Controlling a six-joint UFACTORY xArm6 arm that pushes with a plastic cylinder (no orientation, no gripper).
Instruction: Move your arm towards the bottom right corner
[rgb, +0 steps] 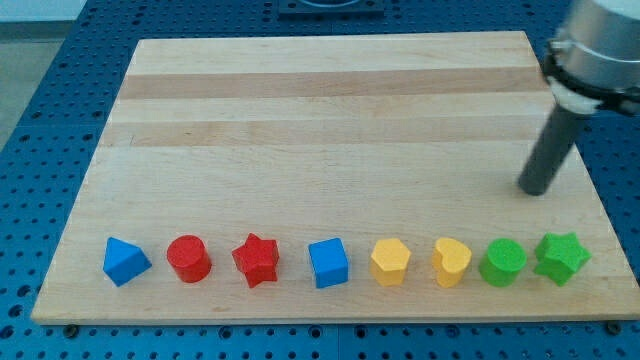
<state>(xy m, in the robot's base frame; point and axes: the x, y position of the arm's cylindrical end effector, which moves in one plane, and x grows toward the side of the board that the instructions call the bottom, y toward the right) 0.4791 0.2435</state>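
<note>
Green star block (561, 257) ends the row of eight blocks along the wooden board's (320, 110) bottom edge; my tip (534, 190) rests above it, apart. No jaws: a bare rod.

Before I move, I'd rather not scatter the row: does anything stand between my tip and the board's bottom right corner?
Yes. The green star sits just below your tip, at the row's right end, beside the green cylinder, close to the path to the bottom right corner.

The counter (330, 110) was pale wood, striped with darker grain; the blocks ran blue (125, 261), red (188, 258), red (256, 260), blue (328, 263), yellow (390, 261), yellow (451, 262), green (502, 262), green (561, 257) (left to right); my tip (532, 190) was dark grey.
</note>
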